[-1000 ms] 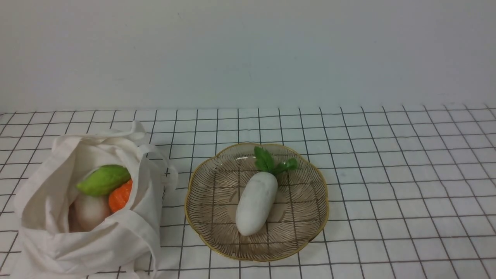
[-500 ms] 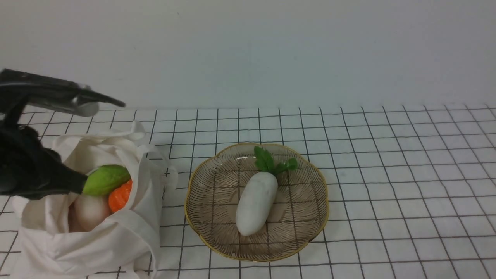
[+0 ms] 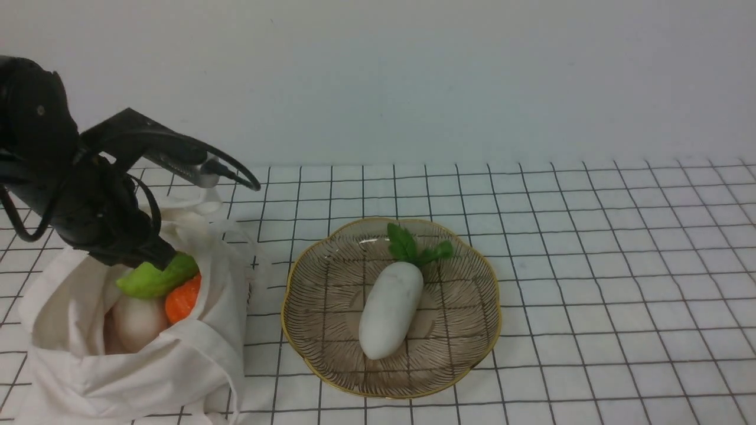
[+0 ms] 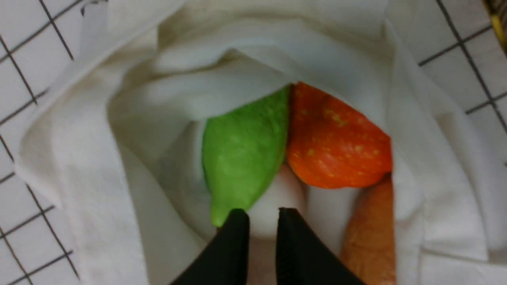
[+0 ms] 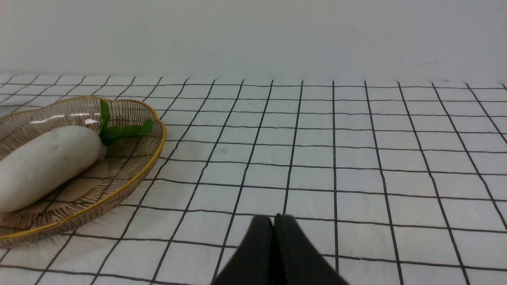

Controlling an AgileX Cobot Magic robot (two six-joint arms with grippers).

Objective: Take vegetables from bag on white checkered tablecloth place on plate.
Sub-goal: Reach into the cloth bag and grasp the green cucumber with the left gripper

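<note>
At the mouth of the bag [image 3: 195, 354], the left gripper [image 4: 259, 215], fingers [image 4: 237, 233] parted by no more than a narrow slit and closed on nothing. Just past the tips, not inside that slit but off to one side of it: the tapered end of the green vegetable [image 4: 243, 154], so close to one finger as to look touching, though hard to be sure. From the front, lying on top of the bag's load with its long axis roughly left to right, right end a little higher or farther, hard to say which, black fingers set against its far upper side. Pressed against it on the right, an orange piece [image 4: 336, 142]; beneath both, something pale and round [image 3: 139, 321]. Probably calls for a wider opening and hardly any turn to straddle the slim width, not the length. Clearly the nearer arm, with the bag at the near left of the checkered cloth [image 3: 590, 236]. Farther right, the plate [image 3: 499, 321], already carrying a white radish [image 3: 390, 310]. Well apart from the bag and absent from the front view, the right gripper [image 5: 273, 221], fingers pressed together above the cloth.
</note>
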